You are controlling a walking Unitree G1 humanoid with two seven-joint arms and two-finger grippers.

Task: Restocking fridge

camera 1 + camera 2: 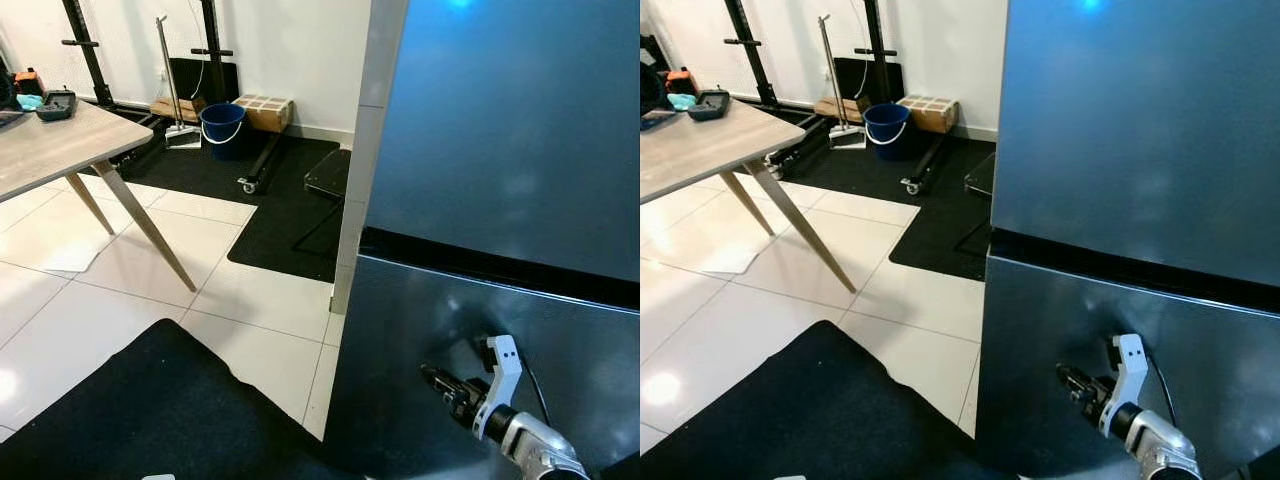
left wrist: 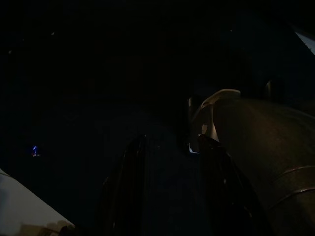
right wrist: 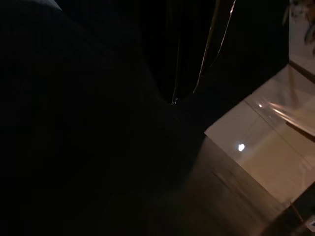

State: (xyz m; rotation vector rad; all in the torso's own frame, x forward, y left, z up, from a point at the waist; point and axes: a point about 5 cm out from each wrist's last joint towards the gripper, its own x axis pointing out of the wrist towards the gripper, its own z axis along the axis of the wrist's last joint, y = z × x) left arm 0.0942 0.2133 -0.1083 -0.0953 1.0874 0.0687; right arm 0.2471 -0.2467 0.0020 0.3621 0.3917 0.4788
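The fridge [image 1: 500,130] stands on my right, dark and glossy, both doors shut, with a black seam between the upper door and the lower one. My right gripper [image 1: 432,377] is low in front of the lower door, its black fingers pointing left and lying close together — I cannot tell whether they are fully closed, and they hold nothing I can see. Whether the tips touch the door, I cannot tell.

In the left wrist view my left gripper [image 2: 167,191] is in deep shade; two dark fingers [image 2: 128,187] stand apart with a gap between them, nothing in it.

Left and far: a wooden table [image 1: 60,150] on slanted legs over white tile. Beyond it, on a black mat [image 1: 285,215] by the far wall — a blue bucket [image 1: 222,128] just beside a cardboard box [image 1: 265,110].
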